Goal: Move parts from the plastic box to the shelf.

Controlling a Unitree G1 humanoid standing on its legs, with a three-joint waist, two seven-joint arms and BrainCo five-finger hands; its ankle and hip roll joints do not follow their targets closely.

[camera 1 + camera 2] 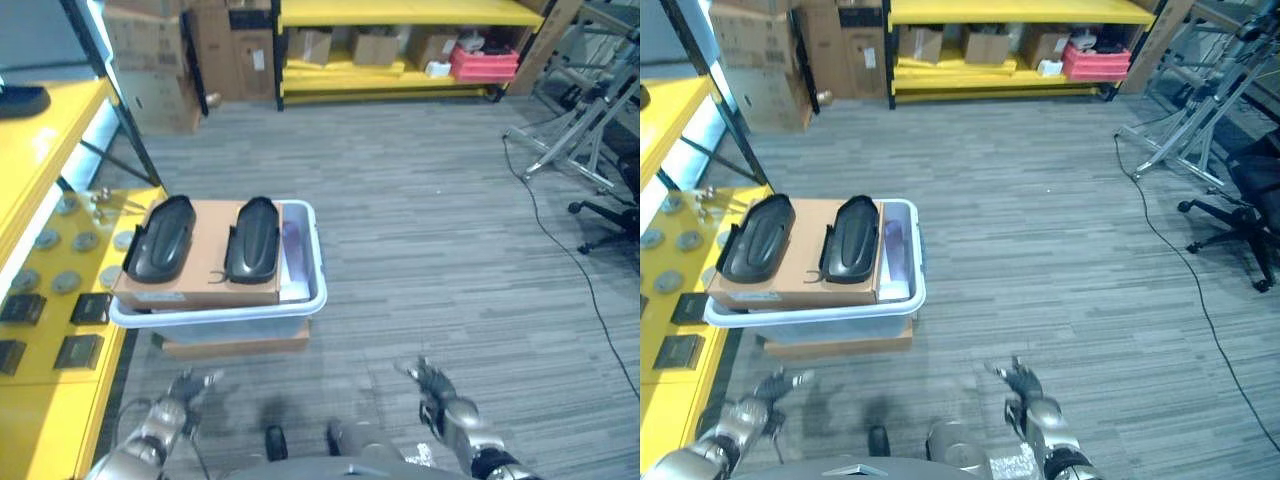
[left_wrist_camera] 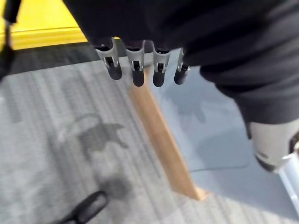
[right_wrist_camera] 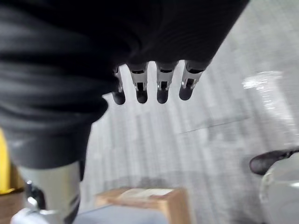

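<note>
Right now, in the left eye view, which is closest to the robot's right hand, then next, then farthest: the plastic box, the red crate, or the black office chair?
From the right hand:
1. Plastic box, ahead on its left.
2. Black office chair, off at the right edge.
3. Red crate, on the far yellow shelf.

Plastic box (image 1: 312, 262) on the floor, right of the shelf (image 1: 40, 300).
A cardboard box (image 1: 205, 268) lies in it with two parts (image 1: 160, 238) side by side on top; another cardboard box (image 1: 236, 346) lies under the plastic box.

cardboard sheet (image 1: 205, 262) covering plastic box (image 1: 312, 262), floor (image 1: 430, 250) beside open
</note>
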